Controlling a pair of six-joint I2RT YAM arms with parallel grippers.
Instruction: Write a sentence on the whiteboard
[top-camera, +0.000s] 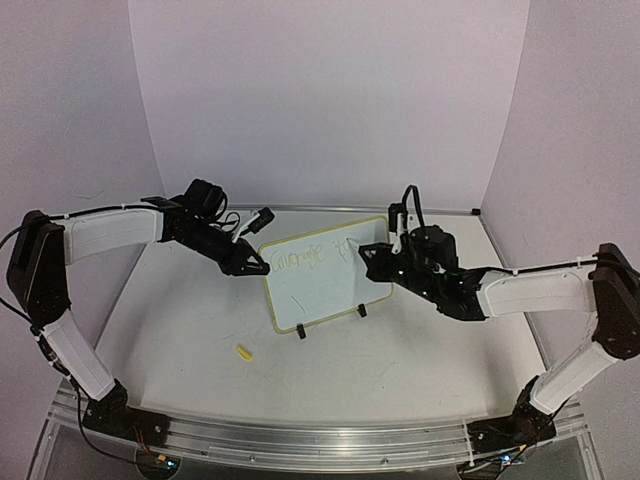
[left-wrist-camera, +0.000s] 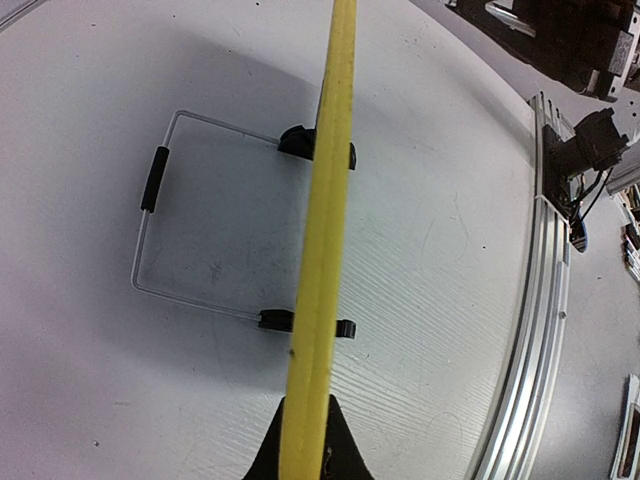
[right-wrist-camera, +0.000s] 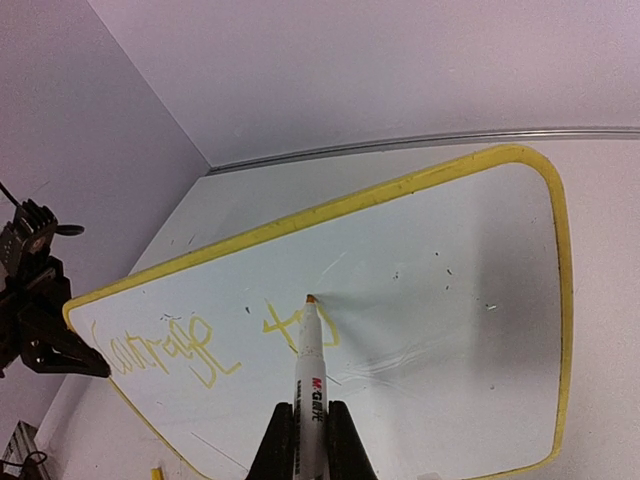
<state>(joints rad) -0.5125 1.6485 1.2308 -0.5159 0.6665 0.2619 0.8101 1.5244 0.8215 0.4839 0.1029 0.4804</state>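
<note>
Table (top-camera: 200, 330) white, scuffed, walls (top-camera: 330, 100) seemingly lilac; left end effector (top-camera: 260, 268) clamped on whiteboard (top-camera: 330, 280), right end effector (right-wrist-camera: 300, 425) on marker (right-wrist-camera: 312, 350).

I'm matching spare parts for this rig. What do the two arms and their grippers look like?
The left arm and right arm have white link shells and black joints. The left gripper and right gripper are black with tapering fingers. Thin black cables loop at the wrists.
</note>
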